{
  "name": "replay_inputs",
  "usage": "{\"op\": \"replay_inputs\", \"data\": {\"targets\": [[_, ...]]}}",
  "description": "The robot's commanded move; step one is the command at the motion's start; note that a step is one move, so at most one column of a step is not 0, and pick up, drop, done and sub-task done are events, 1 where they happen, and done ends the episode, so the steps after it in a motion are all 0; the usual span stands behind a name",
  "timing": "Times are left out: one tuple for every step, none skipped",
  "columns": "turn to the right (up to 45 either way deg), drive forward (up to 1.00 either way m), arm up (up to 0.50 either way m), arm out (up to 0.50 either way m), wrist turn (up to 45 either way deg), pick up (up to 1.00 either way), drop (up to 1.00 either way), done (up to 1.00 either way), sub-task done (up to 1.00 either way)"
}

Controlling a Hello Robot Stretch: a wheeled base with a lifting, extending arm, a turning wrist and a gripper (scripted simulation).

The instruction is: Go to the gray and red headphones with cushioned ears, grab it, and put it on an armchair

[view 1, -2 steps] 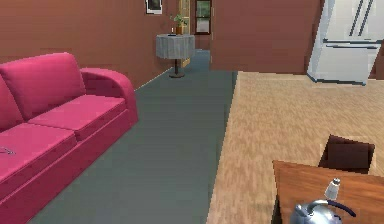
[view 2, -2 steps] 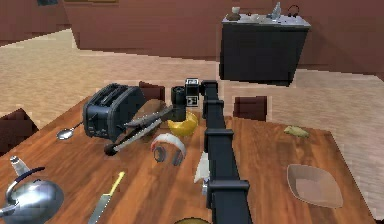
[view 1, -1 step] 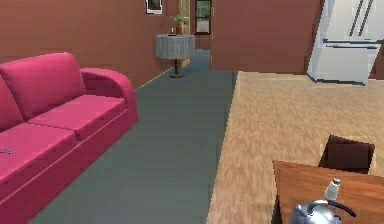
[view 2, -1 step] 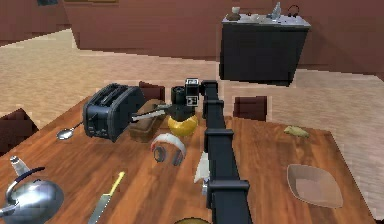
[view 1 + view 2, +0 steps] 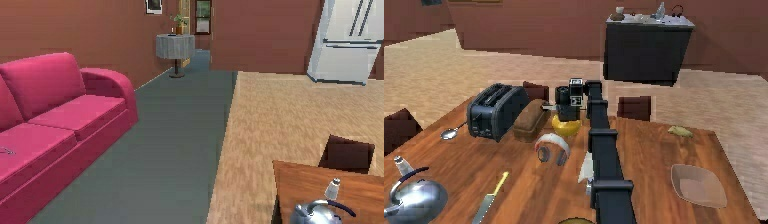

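The headphones (image 5: 552, 148) lie on the table (image 5: 654, 150) near the toaster (image 5: 494, 110), to its right in the arm side view. Likely light, with soft cushions and a stiff band: take the band. The gripper (image 5: 565, 100) is likewise right of the toaster; whether it holds anything cannot be told. The table's edge runs behind the toaster, with open floor (image 5: 484, 60) beyond.

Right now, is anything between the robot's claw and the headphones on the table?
In the arm side view, a yellow round thing lies on the table between the gripper and the headphones; a brown loaf sits left of it.
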Motion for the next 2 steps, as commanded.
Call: {"op": "replay_inputs", "data": {"targets": [[0.0, 0.00, -0.30, 0.00, 0.0, 0.00, 0.00, 0.00, 0.00], [0.0, 0.00, 0.00, 0.00, 0.0, 1.00, 0.00, 0.00, 0.00]]}}
